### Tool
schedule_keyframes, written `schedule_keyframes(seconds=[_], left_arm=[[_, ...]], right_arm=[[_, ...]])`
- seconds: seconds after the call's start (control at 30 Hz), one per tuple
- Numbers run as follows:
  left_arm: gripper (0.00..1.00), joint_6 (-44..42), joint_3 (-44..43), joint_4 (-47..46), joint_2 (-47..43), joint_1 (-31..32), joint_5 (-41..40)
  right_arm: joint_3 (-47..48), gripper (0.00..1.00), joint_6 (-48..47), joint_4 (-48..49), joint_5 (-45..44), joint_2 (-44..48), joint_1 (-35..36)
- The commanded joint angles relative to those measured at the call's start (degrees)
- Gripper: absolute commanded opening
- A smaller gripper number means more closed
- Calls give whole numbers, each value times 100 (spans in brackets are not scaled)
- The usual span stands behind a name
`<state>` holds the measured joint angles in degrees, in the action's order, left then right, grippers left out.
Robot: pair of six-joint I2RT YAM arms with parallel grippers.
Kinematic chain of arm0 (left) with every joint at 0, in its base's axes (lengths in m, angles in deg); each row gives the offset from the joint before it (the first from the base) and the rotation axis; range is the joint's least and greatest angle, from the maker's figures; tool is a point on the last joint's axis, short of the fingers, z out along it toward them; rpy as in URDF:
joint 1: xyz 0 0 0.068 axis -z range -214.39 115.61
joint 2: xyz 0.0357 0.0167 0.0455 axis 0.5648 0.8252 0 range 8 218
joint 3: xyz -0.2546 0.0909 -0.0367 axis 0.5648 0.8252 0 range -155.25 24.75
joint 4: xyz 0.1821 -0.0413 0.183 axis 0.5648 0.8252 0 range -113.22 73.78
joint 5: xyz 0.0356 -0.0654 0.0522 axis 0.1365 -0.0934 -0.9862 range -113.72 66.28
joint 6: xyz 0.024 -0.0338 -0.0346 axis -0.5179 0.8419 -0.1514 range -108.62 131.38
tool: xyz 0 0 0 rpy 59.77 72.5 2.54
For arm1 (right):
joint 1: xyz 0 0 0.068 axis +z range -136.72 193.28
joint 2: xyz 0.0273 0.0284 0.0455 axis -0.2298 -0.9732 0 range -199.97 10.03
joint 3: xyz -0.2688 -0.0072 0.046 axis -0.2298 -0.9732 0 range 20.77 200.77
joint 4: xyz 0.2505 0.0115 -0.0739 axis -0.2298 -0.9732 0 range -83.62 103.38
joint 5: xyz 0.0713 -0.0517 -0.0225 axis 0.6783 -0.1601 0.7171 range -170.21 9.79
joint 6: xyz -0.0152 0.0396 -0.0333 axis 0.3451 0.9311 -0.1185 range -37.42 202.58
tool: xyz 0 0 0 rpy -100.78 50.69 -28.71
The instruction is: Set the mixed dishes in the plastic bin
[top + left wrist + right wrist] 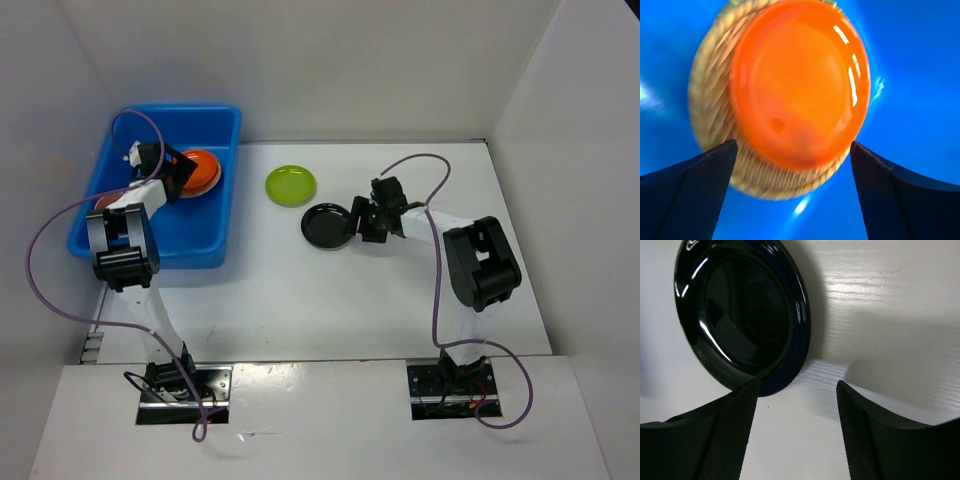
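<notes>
Left gripper (pixel 792 146), spread wide and empty, hangs over a bright orange round plate (pixel 800 80) in the big blue plastic bin (pixel 215 215) at the table's (pixel 350 300) far left corner. Its wrist view makes plain a woven tan plate (pixel 715 115) beneath. Right gripper (pixel 797 385), also wide, sits at a glossy black round plate's (pixel 740 315) rim mid-table.

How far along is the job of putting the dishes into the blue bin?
Done: the orange plate lies on a woven plate inside the blue bin, the left gripper open over it. In hand: the right gripper, fingers open, sits at the rim of the black plate, nothing gripped. Left: the black plate and the green plate, on the table.
</notes>
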<state>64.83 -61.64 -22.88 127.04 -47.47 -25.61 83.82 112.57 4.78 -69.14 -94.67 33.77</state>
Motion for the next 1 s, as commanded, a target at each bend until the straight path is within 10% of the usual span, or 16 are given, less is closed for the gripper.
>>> schedule_keyframes(seconds=[0.0, 0.43, 0.67, 0.97], left_arm=[[100, -633, 368, 195, -802, 59, -425], [100, -1715, 1386, -58, -3824, 297, 1163], [100, -1890, 2003, -271, -5004, 613, 1990], [100, -2118, 2486, -78, -5384, 1202, 3500]], right_arm=[[208, 68, -47, -1, -17, -103, 51], [533, 50, 260, 377, 167, -665, 104], [779, 2, 375, 316, 53, -885, 104], [463, 0, 156, 201, -140, 546, 104]])
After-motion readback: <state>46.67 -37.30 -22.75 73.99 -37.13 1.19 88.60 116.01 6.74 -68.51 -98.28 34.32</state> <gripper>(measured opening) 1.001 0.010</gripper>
